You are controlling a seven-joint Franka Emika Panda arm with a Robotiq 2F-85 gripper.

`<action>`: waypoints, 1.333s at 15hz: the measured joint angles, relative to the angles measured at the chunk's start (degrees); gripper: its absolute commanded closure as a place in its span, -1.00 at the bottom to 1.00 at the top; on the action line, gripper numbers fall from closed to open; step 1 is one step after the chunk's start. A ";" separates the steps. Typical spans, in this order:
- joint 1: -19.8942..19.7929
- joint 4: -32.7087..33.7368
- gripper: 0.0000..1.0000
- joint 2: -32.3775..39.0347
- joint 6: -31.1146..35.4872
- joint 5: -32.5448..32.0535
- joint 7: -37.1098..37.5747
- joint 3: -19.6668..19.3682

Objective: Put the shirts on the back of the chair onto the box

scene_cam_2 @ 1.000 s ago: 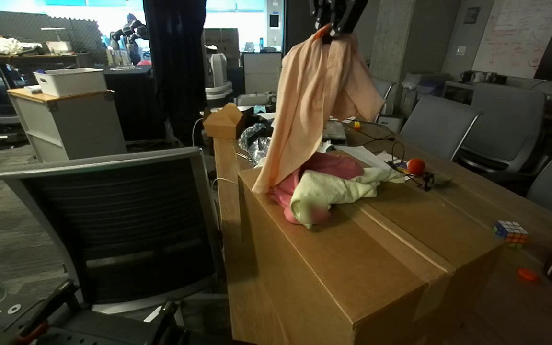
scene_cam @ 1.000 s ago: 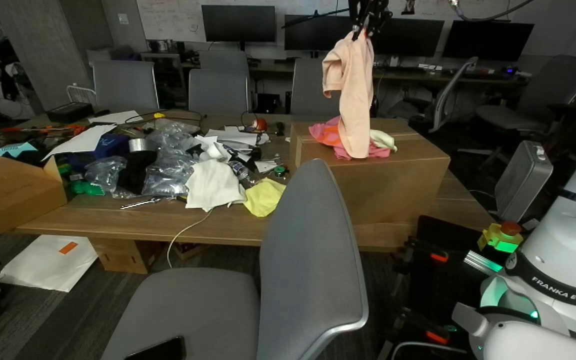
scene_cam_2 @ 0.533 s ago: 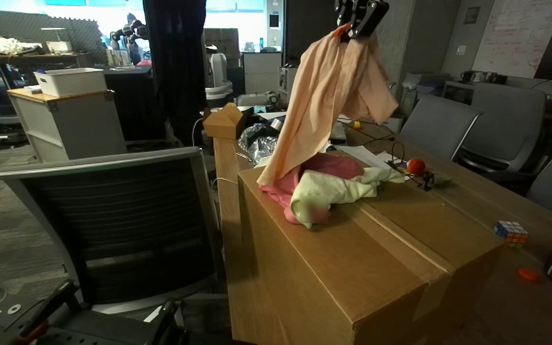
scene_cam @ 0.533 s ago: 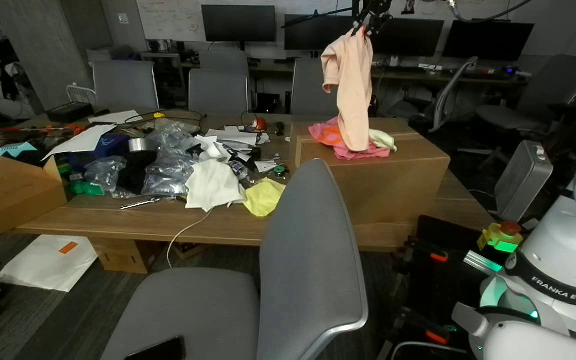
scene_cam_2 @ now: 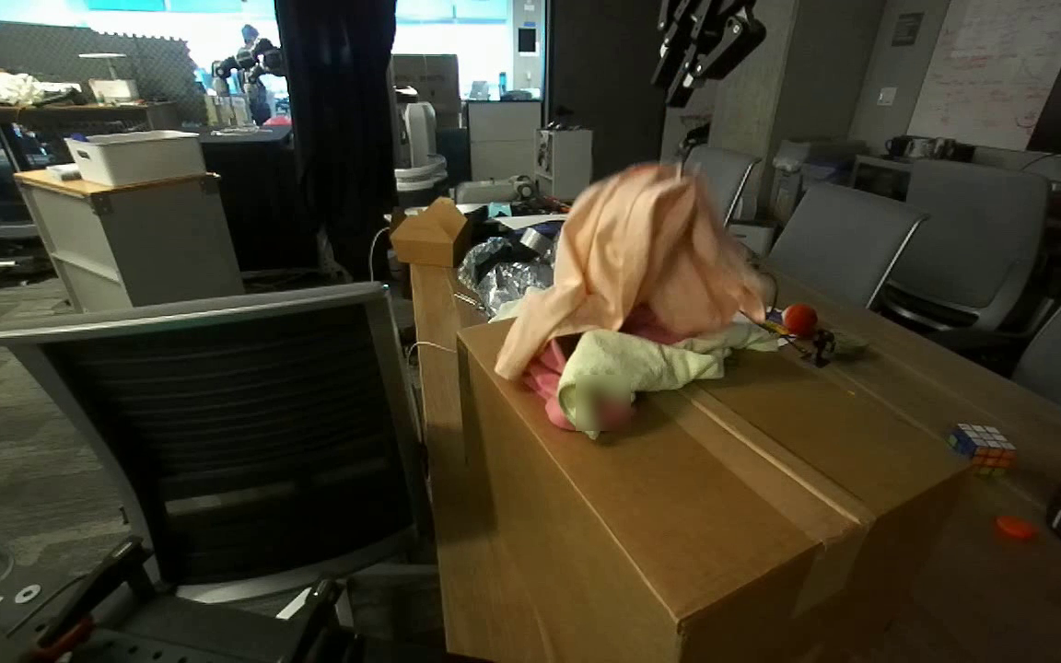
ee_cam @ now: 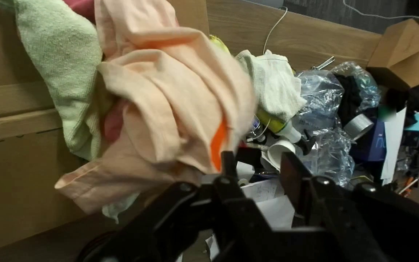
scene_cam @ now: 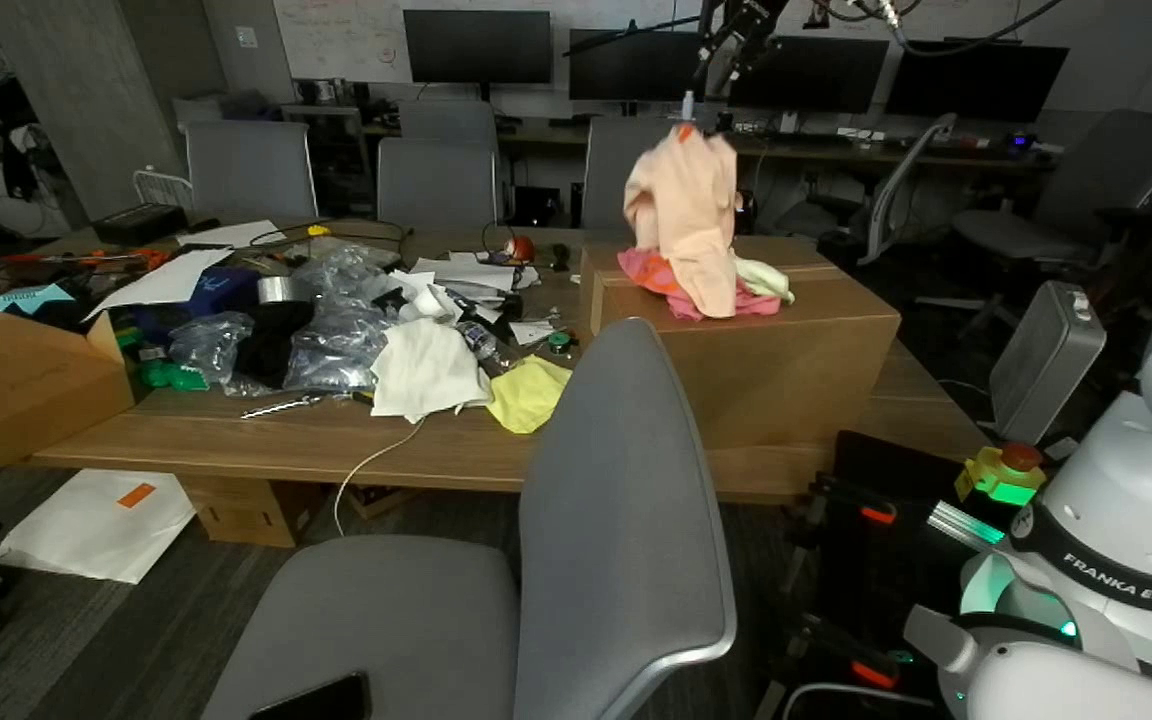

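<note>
Peach shirt (scene_cam_2: 646, 253), one, over two cloths (scene_cam_2: 646, 362) on one box (scene_cam_2: 705, 497); claw (ee_cam: 258, 163) parted, empty.

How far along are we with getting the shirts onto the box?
Done, it seems: the pink cloth and pale green cloth lie on the box. In hand: nothing; the gripper is open, apart from the peach shirt, whose blur suggests it is dropping onto them. Left, probably: just letting it settle, since neither exterior view shows a shirt on the chair back.
</note>
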 measured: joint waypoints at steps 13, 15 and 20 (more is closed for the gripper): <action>3.43 -0.73 -1.00 0.19 -10.16 -13.11 -7.23 3.77; 4.99 -3.73 -1.00 -0.96 -10.98 -17.42 -10.72 4.56; 8.00 -15.07 -1.00 -7.65 -10.84 -29.44 -21.28 5.30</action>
